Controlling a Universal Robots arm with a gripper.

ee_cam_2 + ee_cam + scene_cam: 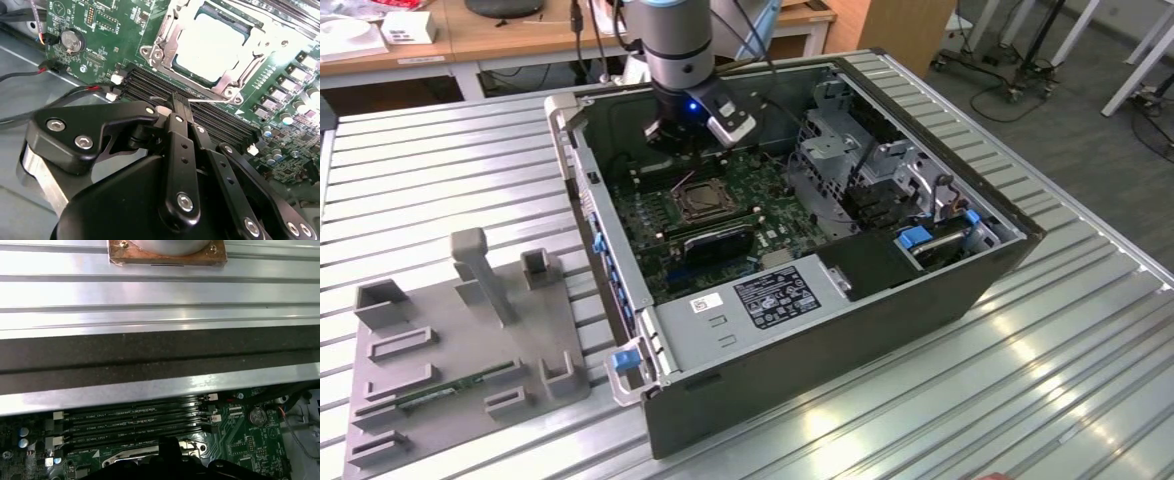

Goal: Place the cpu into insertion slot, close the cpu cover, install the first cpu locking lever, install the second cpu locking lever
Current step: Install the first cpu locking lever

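The cpu (210, 40) lies in the insertion slot (698, 200) on the green motherboard, pale face up. The cpu cover (167, 42) lies flat around it as a silvery frame. My gripper (179, 99) hangs low inside the open computer case (987, 290), beside the slot on the memory-slot side, with its black fingers (181, 150) pressed together and nothing visible between them. A thin metal locking lever (215, 100) runs along the slot's edge right at the fingertips; I cannot tell if they touch. In the first wrist view the gripper (167, 452) is a dark shape before the slot's rim (127, 457).
Long black memory slots (150, 85) run beside the socket. Red and black cables (60, 95) lie near the case wall. A metal drive cage (854, 150) stands at the exterior view's right. A grey fixture plate (454, 350) rests on the slatted table (440, 170).
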